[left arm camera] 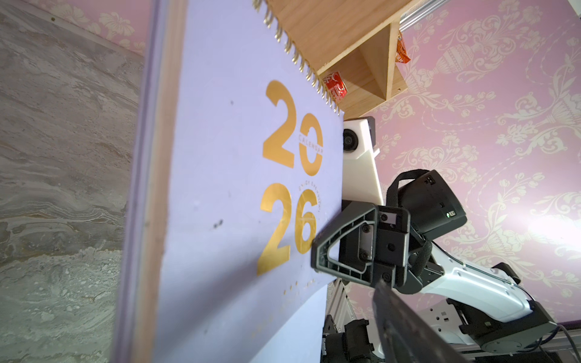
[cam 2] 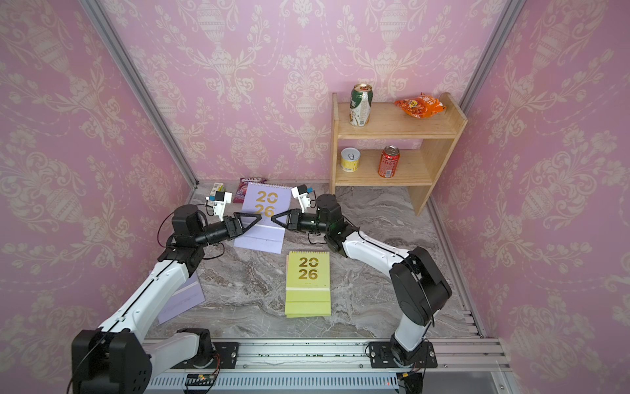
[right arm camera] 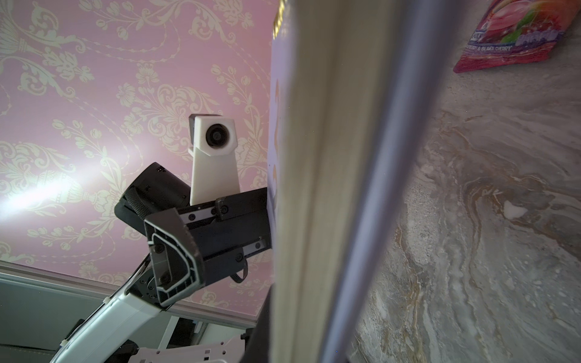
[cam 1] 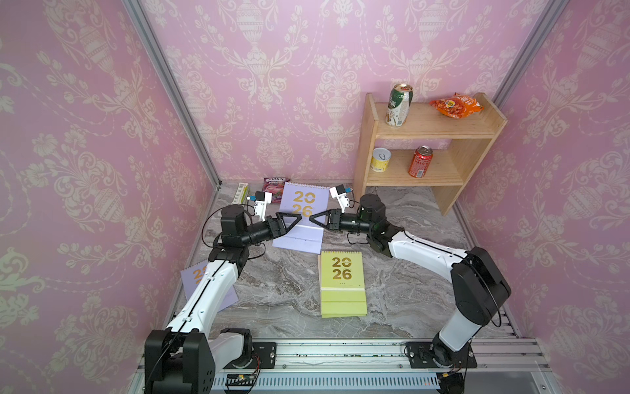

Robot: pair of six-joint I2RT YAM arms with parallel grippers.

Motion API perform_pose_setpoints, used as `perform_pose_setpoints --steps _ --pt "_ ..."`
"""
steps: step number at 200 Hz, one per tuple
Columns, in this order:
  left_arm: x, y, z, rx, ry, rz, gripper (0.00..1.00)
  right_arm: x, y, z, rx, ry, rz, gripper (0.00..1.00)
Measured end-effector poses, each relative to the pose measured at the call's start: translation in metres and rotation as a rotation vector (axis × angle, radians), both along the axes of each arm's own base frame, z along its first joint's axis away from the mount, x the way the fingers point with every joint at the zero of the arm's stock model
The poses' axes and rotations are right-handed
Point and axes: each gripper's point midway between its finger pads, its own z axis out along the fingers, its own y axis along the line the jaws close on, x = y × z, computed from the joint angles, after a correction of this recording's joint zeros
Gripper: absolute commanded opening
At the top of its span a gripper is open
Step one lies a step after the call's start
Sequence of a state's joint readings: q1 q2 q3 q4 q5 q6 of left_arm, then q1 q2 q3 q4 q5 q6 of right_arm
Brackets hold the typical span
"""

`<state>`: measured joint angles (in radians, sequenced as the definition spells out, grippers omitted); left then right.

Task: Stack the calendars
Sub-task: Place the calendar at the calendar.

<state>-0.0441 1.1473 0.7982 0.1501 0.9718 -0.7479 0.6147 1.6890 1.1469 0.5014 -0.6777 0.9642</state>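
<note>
Lilac card fills my left wrist view: the lilac calendar (cam 1: 304, 204) is tilted up off the marble table (cam 1: 279, 300) at the back, spiral edge highest, its lower flap reaching down toward the stone. My right gripper (cam 1: 314, 218) has its jaws pressed together on the calendar's side edge, beside the gold 26. My left gripper (cam 1: 294, 223) sits at the opposite edge with jaws spread. In the right wrist view one finger (right arm camera: 173, 257) stands well clear of the card, though its partner is hidden behind the cover, so I am fairly but not wholly sure nothing is pinched there. I judge the right arm alone bears the calendar, a one-sided hold that would let me swing it onto the yellow-green calendar (cam 1: 342, 273) lying flat mid-table. A second lilac calendar (cam 1: 189, 283) lies flat under my left arm. The wooden shelf (cam 1: 474, 163) at the back right holds a green can (cam 1: 399, 105) and an orange snack bag (cam 1: 456, 105) on top, a yellow tin (cam 1: 380, 159) and a red can (cam 1: 422, 162) below; I judge none belongs to the job.
</note>
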Motion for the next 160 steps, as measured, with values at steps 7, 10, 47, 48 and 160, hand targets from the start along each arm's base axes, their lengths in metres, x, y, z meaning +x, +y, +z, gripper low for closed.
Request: perform_pose_setpoints --steps 7,10,47,48,160 --pt "-0.001 0.000 0.001 0.002 -0.005 -0.001 0.99 -0.002 -0.004 -0.002 -0.010 0.005 -0.005 0.00" --pt "-0.001 0.000 0.001 0.001 -0.005 0.000 0.99 -0.003 -0.005 -0.003 -0.015 0.007 -0.005 0.00" --pt "-0.003 0.000 0.006 0.005 -0.025 -0.001 0.99 -0.011 -0.043 -0.007 -0.083 0.019 -0.061 0.00" --pt "-0.003 0.000 0.006 0.005 -0.025 -0.001 0.99 -0.011 -0.044 -0.007 -0.085 0.020 -0.062 0.00" --pt "-0.004 0.000 0.008 0.024 -0.064 -0.005 0.99 -0.103 -0.119 -0.091 -0.319 0.254 -0.009 0.00"
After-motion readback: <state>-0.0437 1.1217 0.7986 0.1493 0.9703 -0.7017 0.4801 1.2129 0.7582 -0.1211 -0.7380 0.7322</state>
